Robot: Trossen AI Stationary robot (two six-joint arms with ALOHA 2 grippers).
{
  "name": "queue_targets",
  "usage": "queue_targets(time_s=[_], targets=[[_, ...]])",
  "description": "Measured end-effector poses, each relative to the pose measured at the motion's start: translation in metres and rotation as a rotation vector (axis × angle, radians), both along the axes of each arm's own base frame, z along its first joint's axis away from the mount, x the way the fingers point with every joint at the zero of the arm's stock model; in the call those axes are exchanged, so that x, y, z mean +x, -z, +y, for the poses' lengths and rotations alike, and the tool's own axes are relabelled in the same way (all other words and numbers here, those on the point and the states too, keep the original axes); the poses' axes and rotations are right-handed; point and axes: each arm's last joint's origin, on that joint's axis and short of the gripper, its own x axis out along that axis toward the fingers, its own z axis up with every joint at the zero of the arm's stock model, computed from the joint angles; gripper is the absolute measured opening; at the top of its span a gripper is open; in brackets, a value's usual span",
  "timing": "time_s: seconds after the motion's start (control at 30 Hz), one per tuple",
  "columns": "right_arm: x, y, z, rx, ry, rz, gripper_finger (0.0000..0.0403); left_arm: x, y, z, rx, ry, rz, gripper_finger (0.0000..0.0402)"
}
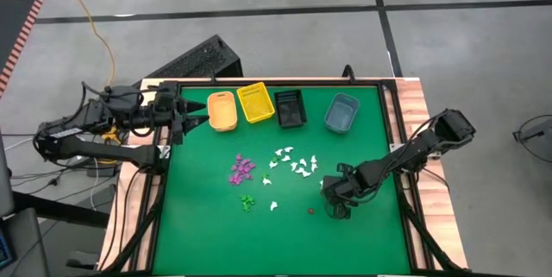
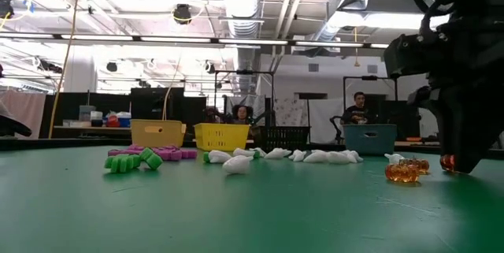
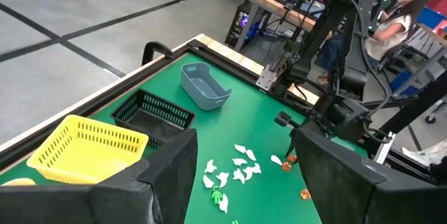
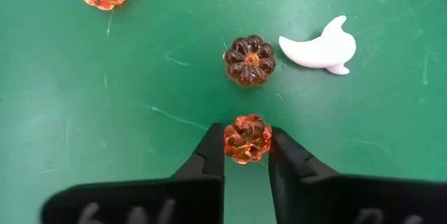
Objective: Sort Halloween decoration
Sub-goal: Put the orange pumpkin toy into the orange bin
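Barely started here: my right hand [image 4: 246,155] is pinched on an orange pumpkin [image 4: 246,139] down on the bench [image 1: 207,234]. The bins look empty; white ghosts [image 1: 293,161] and purple bits [image 1: 242,169] sit loose below the yellow bin [image 1: 255,103]. Left hand [image 3: 241,175] waits wide.

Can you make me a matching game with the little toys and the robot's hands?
Things:
1. orange pumpkin
2. white ghost
3. purple pile
4. left gripper

Places or states:
A. lying loose on the green mat near a dark pumpkin
B. between the right gripper's fingers
C. waiting open beside the orange bin
D. just above the green trinkets in the high view

Pairs: 1-B, 2-A, 3-D, 4-C
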Motion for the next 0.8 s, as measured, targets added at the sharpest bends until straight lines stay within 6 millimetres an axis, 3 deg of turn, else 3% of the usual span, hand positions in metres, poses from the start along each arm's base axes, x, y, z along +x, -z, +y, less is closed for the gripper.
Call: queue_targets(time_s=[0.27, 0.47, 0.8], targets=[[-0.003, -0.028, -0.01, 0.079, 0.043, -0.09, 0.0015, 0.0, 0.0, 0.0, 0.0, 0.0, 0.0, 0.0231], [-0.004, -0.061, -0.041, 0.109, 0.15, -0.231, 0.0009, 0.0, 0.0, 0.0, 0.0, 0.0, 0.001, 0.0231], [0.006, -0.084, -0.096, 0.045, 0.255, -0.394, 0.0009, 0.0, 0.0, 0.0, 0.001, -0.006, 0.002, 0.0231]])
